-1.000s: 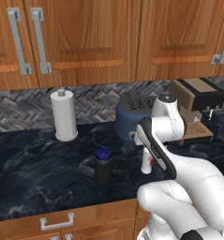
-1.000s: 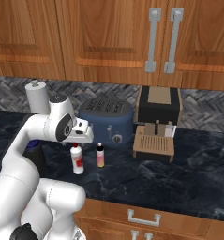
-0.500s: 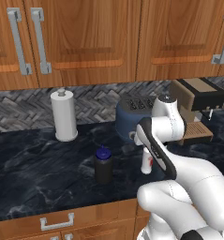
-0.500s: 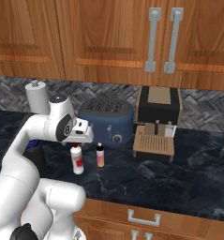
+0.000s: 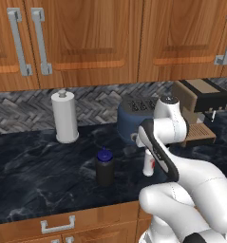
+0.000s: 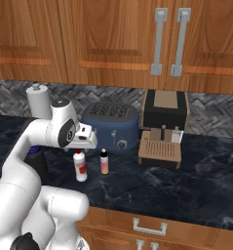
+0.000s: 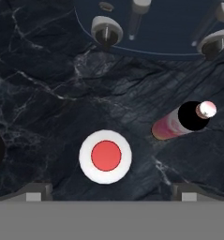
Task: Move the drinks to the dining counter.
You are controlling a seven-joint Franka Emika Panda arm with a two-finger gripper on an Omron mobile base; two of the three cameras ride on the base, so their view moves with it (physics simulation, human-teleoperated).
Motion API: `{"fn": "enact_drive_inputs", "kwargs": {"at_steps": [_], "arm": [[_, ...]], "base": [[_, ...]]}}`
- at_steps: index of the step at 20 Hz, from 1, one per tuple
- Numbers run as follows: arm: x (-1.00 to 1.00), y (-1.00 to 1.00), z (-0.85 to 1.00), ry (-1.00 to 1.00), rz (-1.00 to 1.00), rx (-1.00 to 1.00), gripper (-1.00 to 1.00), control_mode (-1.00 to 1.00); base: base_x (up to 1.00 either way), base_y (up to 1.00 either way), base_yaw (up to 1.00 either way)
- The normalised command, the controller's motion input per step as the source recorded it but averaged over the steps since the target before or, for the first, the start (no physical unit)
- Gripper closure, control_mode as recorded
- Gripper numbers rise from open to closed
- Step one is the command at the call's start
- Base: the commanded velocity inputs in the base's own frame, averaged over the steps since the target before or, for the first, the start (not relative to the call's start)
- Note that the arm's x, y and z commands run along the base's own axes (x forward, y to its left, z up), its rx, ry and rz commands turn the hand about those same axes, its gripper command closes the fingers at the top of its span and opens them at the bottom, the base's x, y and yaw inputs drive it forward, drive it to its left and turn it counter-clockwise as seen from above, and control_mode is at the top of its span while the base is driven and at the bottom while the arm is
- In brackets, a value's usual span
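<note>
The slim white bottle with a red cap point(image 7: 105, 156) stands upright on the marbled counter point(image 5: 29, 175); I also see this white bottle point(image 6: 80, 167) point(image 5: 147, 166) in both base views. My gripper point(image 7: 112, 192) hangs straight above it, open, with one fingertip point(image 7: 37, 191) on each side and nothing held. The tiny pink-and-white bottle point(image 7: 172, 126) point(image 6: 104, 162) stands just to its right. The squat black bottle with a blue cap point(image 5: 104, 167) stands to its left. The dining counter is out of view.
A blue toaster point(image 6: 110, 127) and a coffee machine point(image 6: 164, 127) stand close behind the bottles. A tall paper towel roll point(image 5: 65, 116) is at the back left. Wooden cabinets point(image 5: 86, 38) hang over the counter.
</note>
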Motion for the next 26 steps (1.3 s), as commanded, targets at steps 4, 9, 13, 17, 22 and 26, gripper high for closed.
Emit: {"fn": "enact_drive_inputs", "kwargs": {"at_steps": [4,9,13,17,22,26], "arm": [[0.04,0.00,-0.04,0.00,0.00,0.00,-1.00,-1.00],[0.06,0.00,-0.04,0.00,0.00,0.00,-1.00,-1.00],[0.07,0.02,-0.04,0.00,0.00,0.00,-1.00,-1.00],[0.07,0.01,-0.03,0.00,0.00,0.00,-1.00,-1.00],[0.08,0.00,0.00,0.00,0.00,0.00,-1.00,-1.00],[0.06,0.00,0.00,0.00,0.00,0.00,-1.00,-1.00]], "base": [[0.00,0.00,0.00],[0.00,0.00,0.00],[0.00,0.00,0.00],[0.00,0.00,0.00],[0.00,0.00,0.00],[0.00,0.00,0.00]]}}
